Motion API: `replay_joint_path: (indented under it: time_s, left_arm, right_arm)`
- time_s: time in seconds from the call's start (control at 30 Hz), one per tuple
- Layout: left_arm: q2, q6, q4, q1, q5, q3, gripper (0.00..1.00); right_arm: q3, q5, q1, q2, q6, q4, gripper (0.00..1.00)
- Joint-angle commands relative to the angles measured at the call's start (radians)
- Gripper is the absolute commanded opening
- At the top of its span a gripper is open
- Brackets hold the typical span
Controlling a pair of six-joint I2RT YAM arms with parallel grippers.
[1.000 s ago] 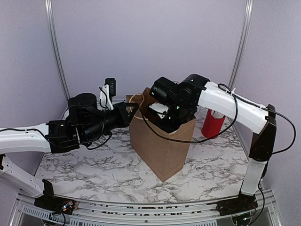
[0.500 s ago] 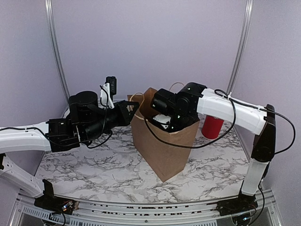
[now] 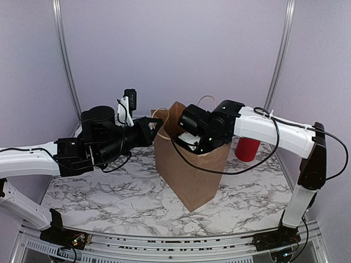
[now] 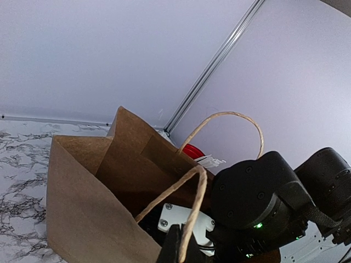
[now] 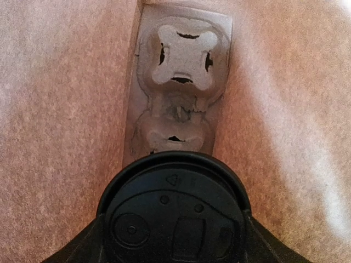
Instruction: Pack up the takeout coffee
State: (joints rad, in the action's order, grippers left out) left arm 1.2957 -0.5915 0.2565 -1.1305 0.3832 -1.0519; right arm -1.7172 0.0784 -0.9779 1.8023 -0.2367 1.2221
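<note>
The takeout coffee (image 5: 174, 211) shows its round black lid in the right wrist view. My right gripper (image 5: 174, 244) is round it, with a dark finger on each side, and holds it inside the brown paper bag (image 3: 189, 170). A grey pulp cup carrier (image 5: 178, 87) lies on the bag's floor below the cup. In the top view the right gripper (image 3: 189, 139) reaches down into the bag's mouth and the cup is hidden. My left gripper (image 3: 155, 125) is shut on the bag's near twine handle (image 4: 189, 216), pinching it at the bag's left top edge.
A red cylinder (image 3: 248, 149) of white sticks stands behind the bag to the right, and its top (image 4: 193, 152) also shows in the left wrist view. The bag's second handle (image 4: 230, 116) arches above. The marble table (image 3: 109, 189) lies round the bag.
My right gripper has sunk deeper into the bag with the cup, and its forearm has dropped lower. The left gripper keeps its hold on the handle, barely moving.
</note>
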Motion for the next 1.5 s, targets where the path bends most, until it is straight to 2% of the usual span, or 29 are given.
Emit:
replay_joint_path:
  time_s: [0.0, 0.27, 0.3, 0.37, 0.73, 0.8, 1.47]
  left_arm:
    - [-0.001, 0.014, -0.01, -0.003, -0.003, -0.03, 0.0]
    - [-0.001, 0.013, -0.01, -0.004, -0.003, -0.031, 0.0]
    - [-0.001, 0.015, -0.009, -0.004, -0.003, -0.032, 0.0]
    - [0.001, 0.014, -0.009, -0.004, -0.003, -0.033, 0.0]
    - [0.002, 0.014, -0.009, -0.004, -0.001, -0.034, 0.0]
    - [0.002, 0.014, -0.01, -0.004, -0.002, -0.036, 0.0]
    - [0.004, 0.019, -0.01, -0.003, 0.001, -0.05, 0.0]
  right_arm:
    - [0.024, -0.006, -0.01, 0.032, -0.011, 0.042, 0.77]
    - [-0.052, 0.022, -0.01, 0.03, -0.019, 0.081, 0.82]
    - [-0.053, 0.027, -0.01, 0.03, -0.021, 0.087, 0.92]
    - [-0.103, 0.036, -0.01, 0.03, -0.022, 0.101, 0.95]
    - [-0.182, 0.061, -0.01, 0.023, -0.034, 0.12, 0.97]
    - [-0.198, 0.063, -0.01, 0.023, -0.038, 0.114, 1.0]
    - [-0.286, 0.11, -0.011, -0.02, -0.078, 0.046, 1.0]
